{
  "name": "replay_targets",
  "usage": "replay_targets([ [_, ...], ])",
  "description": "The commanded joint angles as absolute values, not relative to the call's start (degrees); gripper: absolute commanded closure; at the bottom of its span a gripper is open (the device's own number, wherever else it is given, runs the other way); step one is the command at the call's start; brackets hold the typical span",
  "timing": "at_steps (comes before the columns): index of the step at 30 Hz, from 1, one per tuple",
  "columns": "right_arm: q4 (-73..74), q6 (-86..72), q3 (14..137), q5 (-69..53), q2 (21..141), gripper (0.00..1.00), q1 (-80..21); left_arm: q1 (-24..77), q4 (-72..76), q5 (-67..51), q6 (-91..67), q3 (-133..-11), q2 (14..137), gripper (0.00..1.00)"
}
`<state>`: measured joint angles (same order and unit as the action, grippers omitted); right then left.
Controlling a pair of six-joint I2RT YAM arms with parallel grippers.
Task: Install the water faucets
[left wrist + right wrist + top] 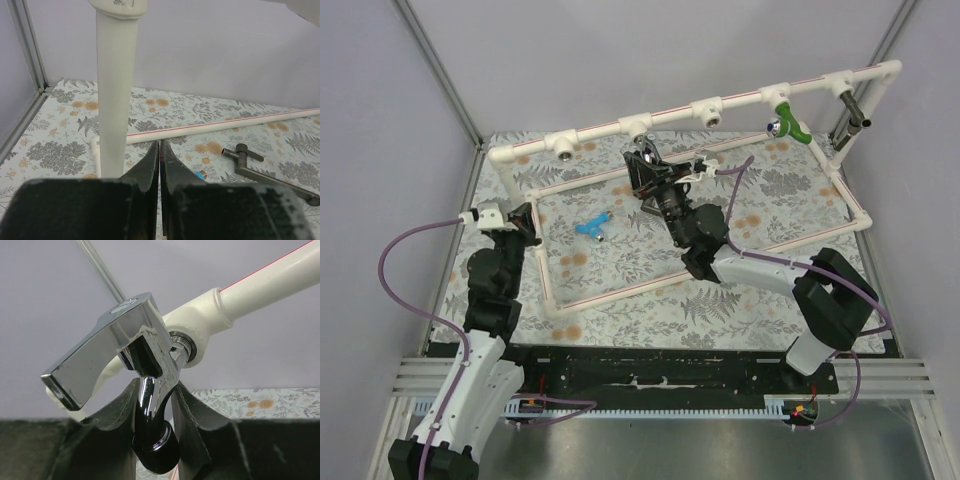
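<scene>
Left arm and right arm — white base links, black upper joints, lilac cables looping alongside, black tapered fingers — edges scuffed pale

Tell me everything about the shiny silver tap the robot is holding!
The silver tap looks like polished chrome metal, mirror-bright. It has a flat lever handle on top that sticks out sideways, a curved body, and a round dark end at the bottom. It is tilted, not upright. The right pincer squeezes its body from both sides. Its back end meets the opening of a white pipe fitting. How far it is screwed in cannot be told.
</scene>
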<state>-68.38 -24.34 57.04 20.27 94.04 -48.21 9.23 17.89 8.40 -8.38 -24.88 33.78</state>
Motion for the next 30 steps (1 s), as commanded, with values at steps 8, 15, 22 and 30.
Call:
replay_targets([
  [8,-58.7,-10.8,55.7,26.2,89.3,0.33,-47.7,9.4,19.3,9.4,-10.8,-24.9,32.5,0.91],
  [15,-45.5,-2.1,56.8,19.8,82.4,0.02,-47.8,9.4,19.2,10.3,-10.5,-25.0,32.8,0.88],
  [22,-24.1,2.7,60.3,15.3,74.8,0.02,-48.1,9.4,17.1,16.4,-7.1,-26.8,33.8,0.57],
  [30,-5.3,-1.7,60.2,16.4,65.8,0.02,-48.1,8.8,23.5,18.8,-2.3,-29.5,42.1,0.18],
])
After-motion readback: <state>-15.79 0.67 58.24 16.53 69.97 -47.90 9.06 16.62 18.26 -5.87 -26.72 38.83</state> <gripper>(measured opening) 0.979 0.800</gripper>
